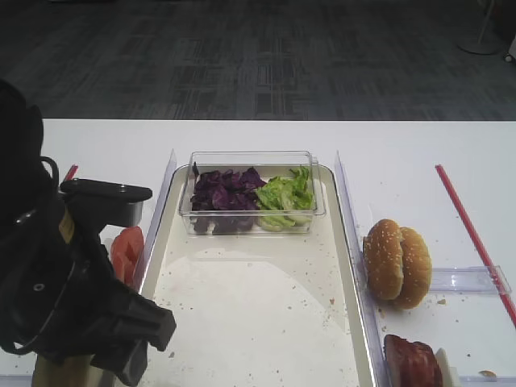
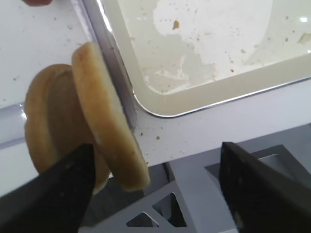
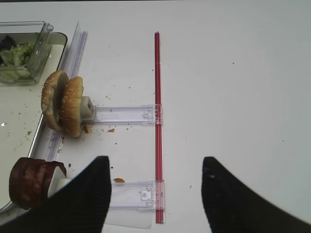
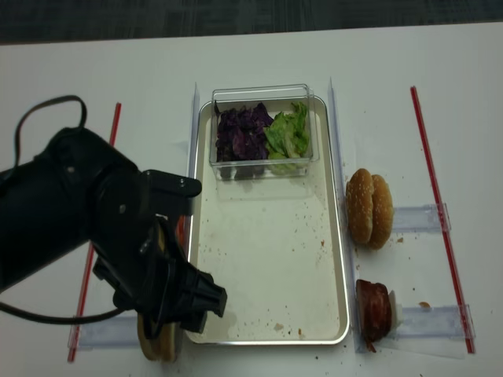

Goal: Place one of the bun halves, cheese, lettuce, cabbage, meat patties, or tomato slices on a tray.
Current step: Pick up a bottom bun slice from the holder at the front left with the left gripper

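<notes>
Claw [image 2: 155,189] astride bun halves [image 2: 104,121].

Left arm [image 4: 71,212]: bulky, matte black, rounded housing, at 9 o'clock in the overhead view.
Cable [image 4: 35,118]: thin black loop rising off the arm's upper side, toward 10 o'clock.
Second cable [image 4: 47,316]: black, trailing along the arm's lower edge toward 7 o'clock.
Wrist block [image 1: 105,193]: flat black plate with small pale screw heads on top.
Left tool [image 2: 155,194]: two broad, black, wedge-shaped fingers [image 2: 53,194].
Right tool [image 3: 155,194]: two black tapering fingers [image 3: 82,199], finely textured surface.
</notes>
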